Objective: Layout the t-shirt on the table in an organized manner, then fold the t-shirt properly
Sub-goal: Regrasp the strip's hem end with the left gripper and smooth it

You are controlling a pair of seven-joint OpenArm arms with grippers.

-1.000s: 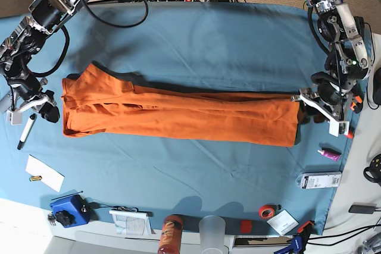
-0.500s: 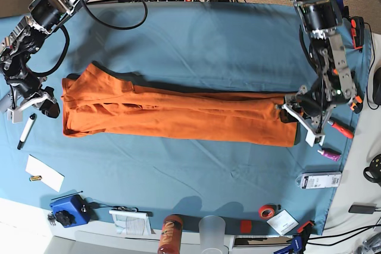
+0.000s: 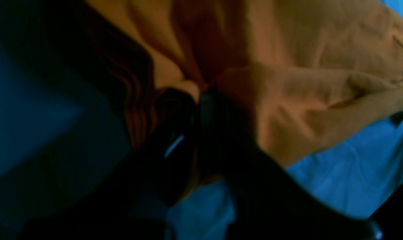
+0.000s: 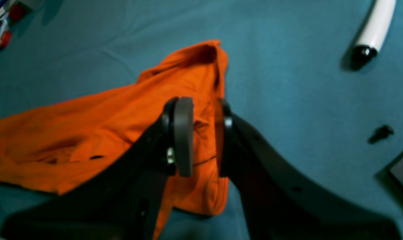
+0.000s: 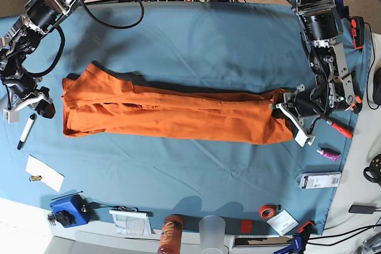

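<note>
My left gripper (image 5: 284,115) is pinching the t-shirt (image 5: 172,114) hem, which lies as a long strip across the table (image 5: 208,34). Right gripper (image 4: 203,133) is spread w/ cloth between the pads, not clamped. Risk: pull now & that end slips, bunches.

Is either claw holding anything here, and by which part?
The left claw pinches the bright orange cloth t-shirt at its end edge; the right claw is open, holding nothing.

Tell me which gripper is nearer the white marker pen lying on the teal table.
Right. The right gripper hovers just above the white marker pen; the left gripper is across the table, at the orange t-shirt's far end.
</note>
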